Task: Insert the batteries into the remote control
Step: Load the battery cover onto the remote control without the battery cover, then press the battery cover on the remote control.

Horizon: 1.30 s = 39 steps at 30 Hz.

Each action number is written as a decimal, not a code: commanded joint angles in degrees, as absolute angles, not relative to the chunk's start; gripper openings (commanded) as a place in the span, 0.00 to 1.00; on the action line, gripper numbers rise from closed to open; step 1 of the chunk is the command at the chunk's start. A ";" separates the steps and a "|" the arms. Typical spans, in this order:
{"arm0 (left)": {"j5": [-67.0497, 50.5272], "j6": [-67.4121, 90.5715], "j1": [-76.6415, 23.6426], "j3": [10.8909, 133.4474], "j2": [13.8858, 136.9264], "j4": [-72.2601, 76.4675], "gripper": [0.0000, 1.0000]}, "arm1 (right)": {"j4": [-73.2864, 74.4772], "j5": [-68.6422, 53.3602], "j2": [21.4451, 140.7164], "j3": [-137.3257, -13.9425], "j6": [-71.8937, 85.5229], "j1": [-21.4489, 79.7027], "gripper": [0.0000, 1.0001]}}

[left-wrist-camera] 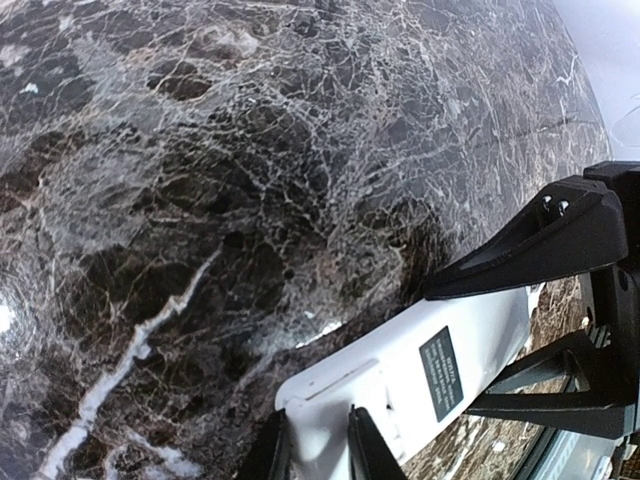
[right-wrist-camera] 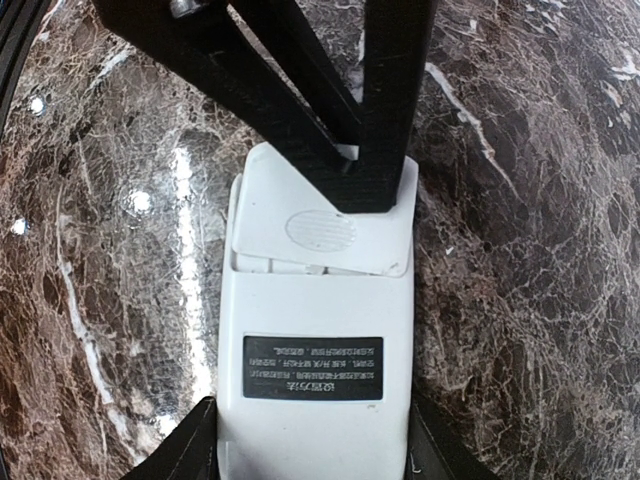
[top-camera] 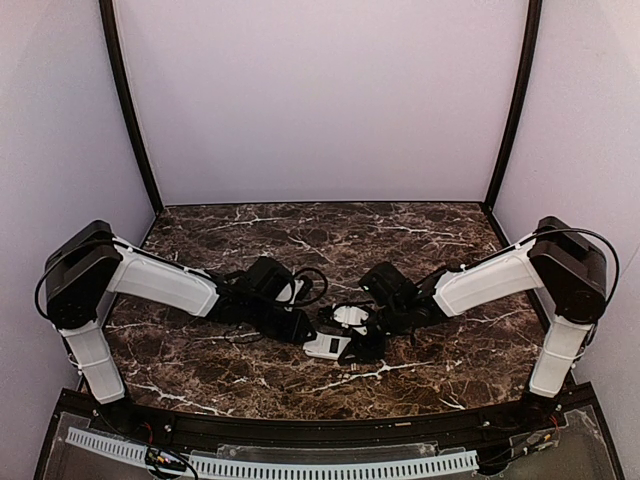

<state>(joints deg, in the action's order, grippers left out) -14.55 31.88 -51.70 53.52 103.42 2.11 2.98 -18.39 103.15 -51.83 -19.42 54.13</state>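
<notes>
Two arms meet over the remote control point(right-wrist-camera: 312, 320), which lies label-side up on the bench point(right-wrist-camera: 520, 250), midway along and toward its near edge. The right end effector point(right-wrist-camera: 310, 445) clamps its sides. The left end effector point(right-wrist-camera: 365, 185), fingers nearly together, presses on the ribbed battery cover point(right-wrist-camera: 320, 232), which sits slightly ajar. No batteries show. The next move is probably to push the cover clear without shifting the remote control.
</notes>
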 commanded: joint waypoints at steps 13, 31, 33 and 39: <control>-15.55 41.59 -53.20 45.27 104.96 -3.80 0.23 | 0.62 -14.91 104.81 -49.86 -14.69 55.43 0.31; -14.89 39.36 -53.44 44.53 105.25 -3.74 0.08 | 0.26 -14.92 105.02 -48.82 -14.43 56.28 0.22; -15.20 39.26 -53.59 44.59 106.18 -3.62 0.07 | 0.26 -14.92 105.11 -48.94 -14.49 56.21 0.21; -16.35 39.76 -53.70 43.87 108.27 -3.42 0.13 | 0.26 -15.02 105.30 -49.22 -14.61 56.24 0.20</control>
<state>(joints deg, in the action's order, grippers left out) -15.33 41.78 -51.86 47.48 101.54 8.25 0.30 -16.21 102.63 -50.28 -16.19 55.13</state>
